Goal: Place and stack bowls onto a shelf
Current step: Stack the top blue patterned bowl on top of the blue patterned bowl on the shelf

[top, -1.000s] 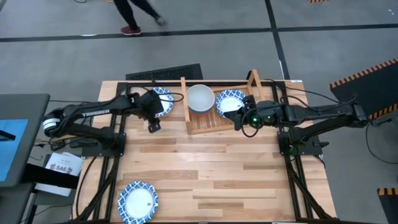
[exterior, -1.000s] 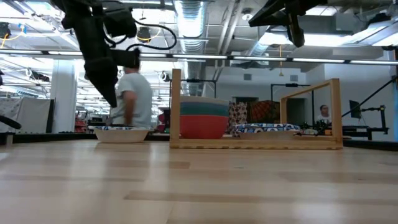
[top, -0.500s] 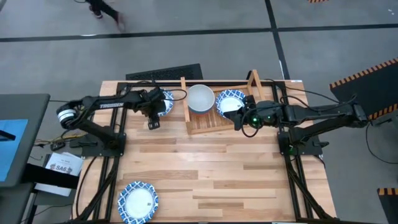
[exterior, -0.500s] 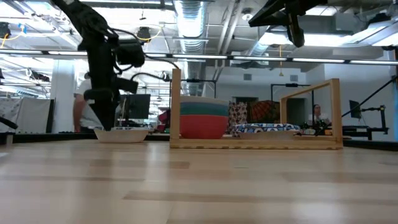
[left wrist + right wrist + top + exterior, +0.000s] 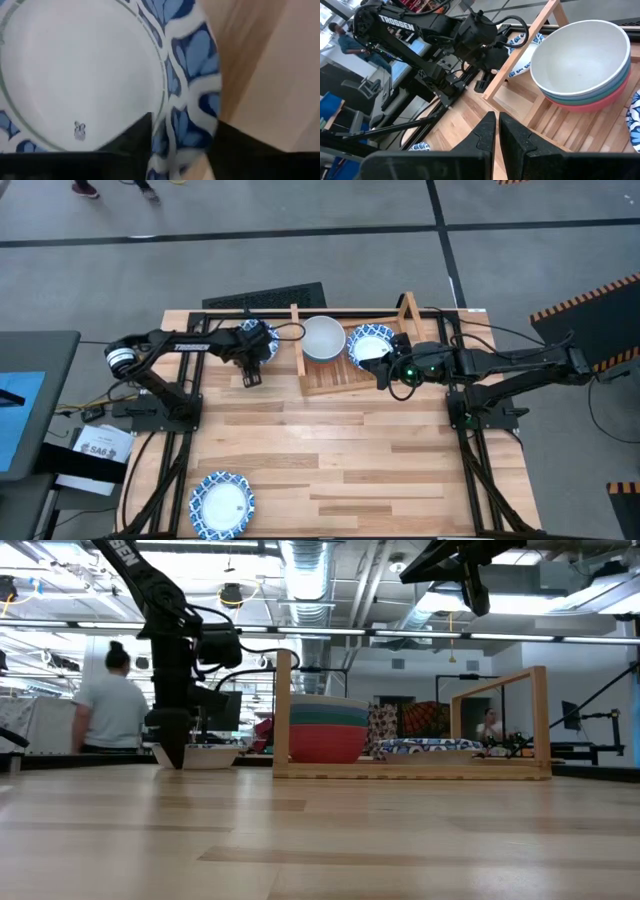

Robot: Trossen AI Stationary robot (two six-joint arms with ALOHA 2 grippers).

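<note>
Left pincer straddles blue-patterned white ceramic bowl's rim, not yet clenched; glazed, slippery, breakable — you grip rim squarely.

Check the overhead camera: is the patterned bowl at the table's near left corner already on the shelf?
No, that patterned bowl lies alone on the table, far from the shelf at the opposite edge.
</note>
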